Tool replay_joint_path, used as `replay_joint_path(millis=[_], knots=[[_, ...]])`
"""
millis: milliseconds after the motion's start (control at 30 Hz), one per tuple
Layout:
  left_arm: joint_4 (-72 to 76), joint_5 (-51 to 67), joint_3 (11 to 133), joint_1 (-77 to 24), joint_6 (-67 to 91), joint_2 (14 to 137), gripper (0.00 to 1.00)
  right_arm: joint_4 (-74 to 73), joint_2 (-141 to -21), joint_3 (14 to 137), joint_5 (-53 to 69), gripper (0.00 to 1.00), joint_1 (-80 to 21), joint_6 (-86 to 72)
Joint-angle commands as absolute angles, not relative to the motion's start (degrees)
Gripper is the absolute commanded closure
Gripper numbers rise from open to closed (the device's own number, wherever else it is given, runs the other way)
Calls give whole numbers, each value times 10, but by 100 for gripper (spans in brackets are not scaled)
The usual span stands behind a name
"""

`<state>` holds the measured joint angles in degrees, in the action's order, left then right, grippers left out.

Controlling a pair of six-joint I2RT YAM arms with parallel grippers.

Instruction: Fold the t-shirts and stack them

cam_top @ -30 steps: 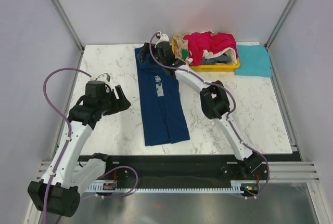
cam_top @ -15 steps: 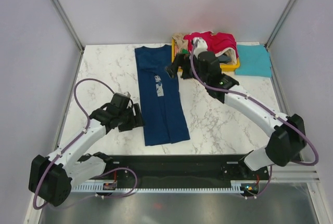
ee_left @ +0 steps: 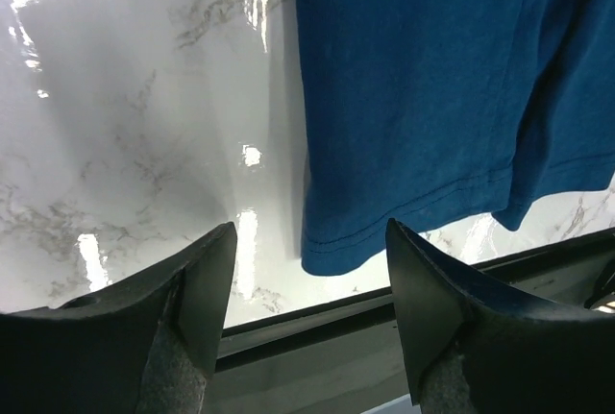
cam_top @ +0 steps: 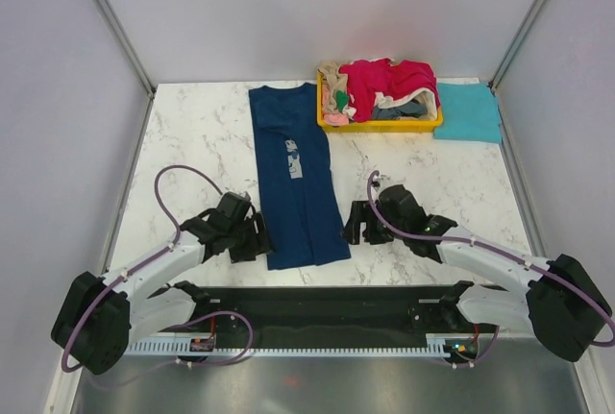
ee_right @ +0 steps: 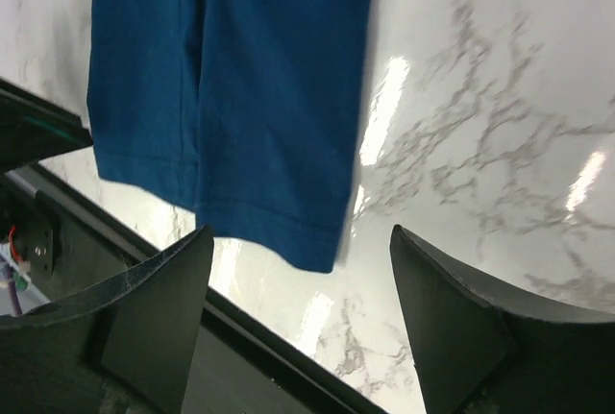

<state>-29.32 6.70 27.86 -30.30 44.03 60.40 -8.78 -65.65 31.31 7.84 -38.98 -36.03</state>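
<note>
Your navy t-shirt is plain except for 1 small pale print in white and grey. Through both wrist cameras its cloth reads a brighter blue, with matching stitching along the hem. The table is white marble veined with grey. The tray is yellow, and in it you can see a crimson-pink tee, a beige tee, scraps of green and pale pink, and some grey-blue cloth. 1 more, the teal tee, is plain. Your left pincer and right pincer are black. The arms are white with black joints and purple cables.
</note>
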Motion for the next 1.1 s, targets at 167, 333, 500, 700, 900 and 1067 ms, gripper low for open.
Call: replay_joint_path(millis=[167, 333, 500, 700, 900, 1067], knots=[[-222, 80, 236, -337, 499, 609, 32, 23, -664, 235, 103, 30, -454, -434], [-209, 78, 220, -349, 509, 606, 34, 55, -678, 216, 97, 39, -463, -446], [-196, 79, 211, -356, 513, 613, 38, 84, -707, 207, 97, 46, -467, -453], [-185, 78, 207, -360, 512, 616, 59, 105, -729, 197, 98, 63, -468, -456], [-196, 84, 217, -362, 498, 614, 98, 98, -738, 205, 105, 100, -468, -447], [-292, 69, 261, -375, 512, 570, 98, 44, -698, 217, 111, 100, -473, -449]])
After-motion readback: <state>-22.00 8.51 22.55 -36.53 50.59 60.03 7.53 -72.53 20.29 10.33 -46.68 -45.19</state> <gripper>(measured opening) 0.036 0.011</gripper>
